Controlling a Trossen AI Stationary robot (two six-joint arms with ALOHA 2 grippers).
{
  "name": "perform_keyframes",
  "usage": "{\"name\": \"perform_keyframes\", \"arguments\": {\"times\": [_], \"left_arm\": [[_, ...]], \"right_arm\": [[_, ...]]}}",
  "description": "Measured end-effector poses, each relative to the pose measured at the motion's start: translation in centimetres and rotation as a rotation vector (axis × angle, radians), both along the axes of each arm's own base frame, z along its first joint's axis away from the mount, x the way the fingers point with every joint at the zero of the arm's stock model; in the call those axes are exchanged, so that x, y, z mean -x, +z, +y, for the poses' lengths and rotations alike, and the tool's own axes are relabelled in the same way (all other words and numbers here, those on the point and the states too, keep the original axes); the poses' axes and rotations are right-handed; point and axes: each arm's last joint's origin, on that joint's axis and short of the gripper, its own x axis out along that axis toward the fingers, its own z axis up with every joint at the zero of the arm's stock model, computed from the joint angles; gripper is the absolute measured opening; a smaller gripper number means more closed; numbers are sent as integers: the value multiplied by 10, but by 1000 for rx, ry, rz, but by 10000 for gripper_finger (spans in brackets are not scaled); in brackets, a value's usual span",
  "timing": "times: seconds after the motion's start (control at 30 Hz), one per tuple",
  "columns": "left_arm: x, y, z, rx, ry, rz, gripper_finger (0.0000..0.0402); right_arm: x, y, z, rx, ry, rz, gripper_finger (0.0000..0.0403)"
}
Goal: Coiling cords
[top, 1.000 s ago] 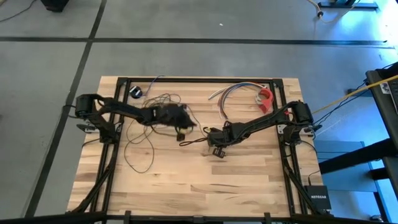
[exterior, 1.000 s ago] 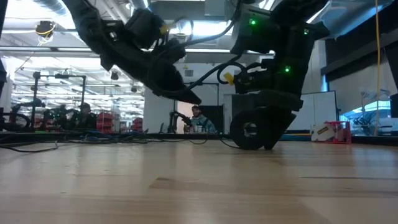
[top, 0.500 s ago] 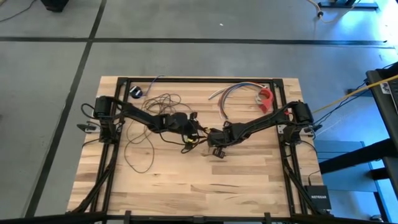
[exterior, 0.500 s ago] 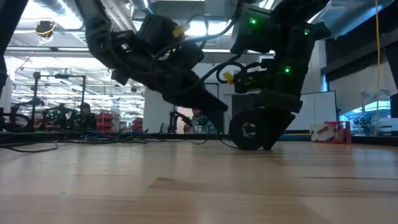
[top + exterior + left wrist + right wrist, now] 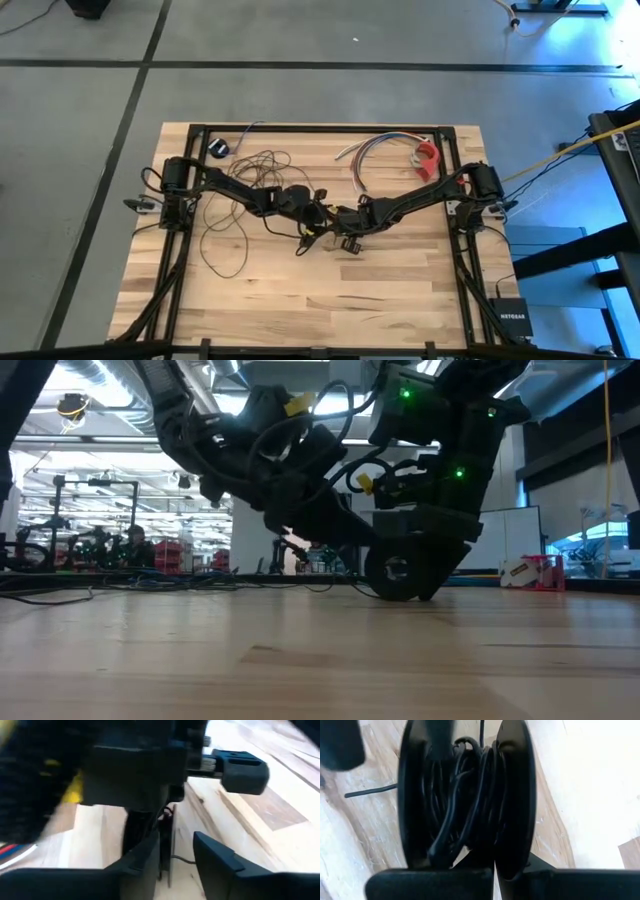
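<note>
**Left Arm Brought In to the Held Spool**

Near zone: the near half of the desk (image 5: 300, 310) is mostly bare. One slack loop of the cords (image 5: 225, 245) hangs toward the near left.

Centre zone: the right claw (image 5: 345, 232) sits low at mid-desk, closed on a black spool with cord already wound on it. The right wrist view shows the dark strands wound between the spool's two round flanges. This arm has not shifted over the last second.

The left claw (image 5: 312, 226) has moved. One second ago it was over the loose tangle to the left. It has since travelled right and now sits just beside the right claw. In the left wrist view its fingers (image 5: 215, 860) stand partly apart, with a thin strand running between them. Whether they pinch that strand cannot be told.

Judgement: the left arm appears to have fetched a length of slack and brought it to the held spool. The step in hand is probably laying one more turn onto the spool.

Far zone: most of the cords remain loose in open loops on the far left. A separate small roll with its own blue wire lies near the far-left corner. Much slack remains uncoiled, so the task is judged well short of done. A bundle of coloured wires (image 5: 370, 150) and a red object (image 5: 428, 158) lie untouched at the far right.
</note>
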Motion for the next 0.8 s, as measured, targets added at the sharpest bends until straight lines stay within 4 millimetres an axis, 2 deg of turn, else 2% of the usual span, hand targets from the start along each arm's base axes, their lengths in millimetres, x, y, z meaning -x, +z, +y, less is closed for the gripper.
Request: {"name": "perform_keyframes", "arguments": {"times": [0.33, 0.67, 0.8], "left_arm": [[-1, -9, 3, -21, -10, 5, 7], [-1, -10, 3, -20, 2, 17, 2], [-1, -11, 3, -21, 11, 26, 1]], "right_arm": [[-1, 0, 0, 7, -2, -6, 6], [0, 0, 0, 5, 13, 2, 39], [8, 11, 2, -45, 36, 40, 39]]}}
